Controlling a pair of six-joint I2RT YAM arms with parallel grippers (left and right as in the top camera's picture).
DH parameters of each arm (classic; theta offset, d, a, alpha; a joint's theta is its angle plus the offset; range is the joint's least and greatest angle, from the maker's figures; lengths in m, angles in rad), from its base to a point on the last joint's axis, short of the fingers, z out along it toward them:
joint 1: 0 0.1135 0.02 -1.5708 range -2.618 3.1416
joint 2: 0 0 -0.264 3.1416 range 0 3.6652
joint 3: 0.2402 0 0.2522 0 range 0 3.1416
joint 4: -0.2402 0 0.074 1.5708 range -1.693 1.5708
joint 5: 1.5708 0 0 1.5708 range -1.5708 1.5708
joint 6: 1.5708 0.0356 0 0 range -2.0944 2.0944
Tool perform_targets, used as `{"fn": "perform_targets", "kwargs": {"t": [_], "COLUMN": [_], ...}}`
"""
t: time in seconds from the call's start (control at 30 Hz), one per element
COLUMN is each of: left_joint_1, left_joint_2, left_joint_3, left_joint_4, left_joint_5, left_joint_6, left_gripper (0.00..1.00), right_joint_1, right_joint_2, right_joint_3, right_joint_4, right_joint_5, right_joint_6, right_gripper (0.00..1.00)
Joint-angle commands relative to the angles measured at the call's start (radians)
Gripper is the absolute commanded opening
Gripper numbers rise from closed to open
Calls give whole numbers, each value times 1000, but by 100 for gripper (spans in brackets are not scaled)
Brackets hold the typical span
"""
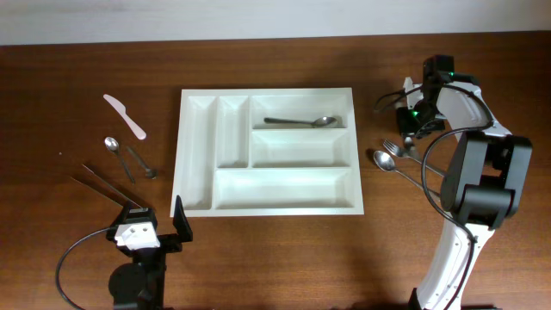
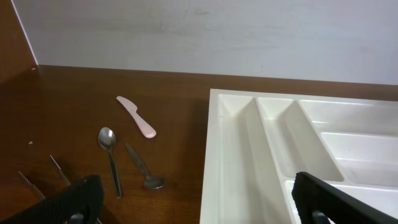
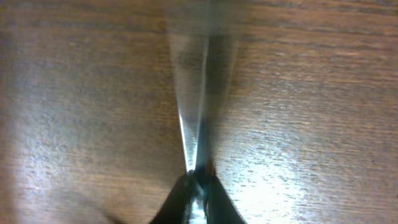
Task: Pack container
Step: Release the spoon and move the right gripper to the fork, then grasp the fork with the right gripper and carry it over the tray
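The container (image 1: 267,91) is a big white plastic cutlery tray sitting pretty much dead centre on the brown wooden table (image 1: 275,258). I count five compartments: two narrow upright ones on its left side and three long horizontal ones stacked on the right. Only one thing is in it, a single metal spoon (image 1: 301,121) lying lengthwise in the farthest of the long slots. The other four are bare white plastic.

Left of the tray, well apart from it, there's a loose bunch:
- one pale pink plastic knife (image 1: 125,115), farthest back
- two small spoons (image 1: 112,148) (image 1: 143,164), side by side with the bowls pointing opposite ways
- two thin metal sticks (image 1: 108,185), nearest the left arm; too thin to tell what they are

On the right side of the tray there's one more spoon (image 1: 384,159) and one fork (image 1: 393,146), right next to each other, with the handles running off under the right arm.

The left gripper (image 1: 151,217) sits by the tray's near left corner with its fingers spread wide and nothing between them. The right gripper (image 1: 406,125) is down at the table just beyond the fork and spoon. Its wrist view shows the fingers (image 3: 208,190) pinched together on a thin shiny metal utensil (image 3: 189,124) seen edge-on. It's too blurry to say which kind.
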Motion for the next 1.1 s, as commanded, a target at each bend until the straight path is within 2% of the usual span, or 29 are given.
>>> {"fn": "perform_targets", "kwargs": {"t": [0.0, 0.33, 0.47, 0.67, 0.87, 1.07], "left_joint_1": [5, 5, 5, 5, 5, 5], "left_joint_2": [-6, -6, -6, -6, -6, -6], "left_joint_3": [-8, -7, -8, -8, -7, -8], "left_joint_4": [6, 6, 6, 6, 6, 6], "left_joint_5": [8, 8, 8, 8, 8, 8], "left_joint_6": [12, 12, 12, 12, 12, 12], "left_gripper": [99, 99, 99, 99, 99, 99], "right_joint_1": [7, 5, 5, 5, 13, 64], "right_joint_2": [46, 45, 43, 43, 44, 44], "right_joint_3": [-11, 26, 132, 432, 642, 694], "right_joint_4": [5, 22, -15, -161, -309, -478], "right_joint_5": [-12, -11, -12, -53, -234, -368], "right_joint_6": [5, 6, 28, 23, -85, -346], "right_gripper": [4, 4, 4, 4, 4, 4]}}
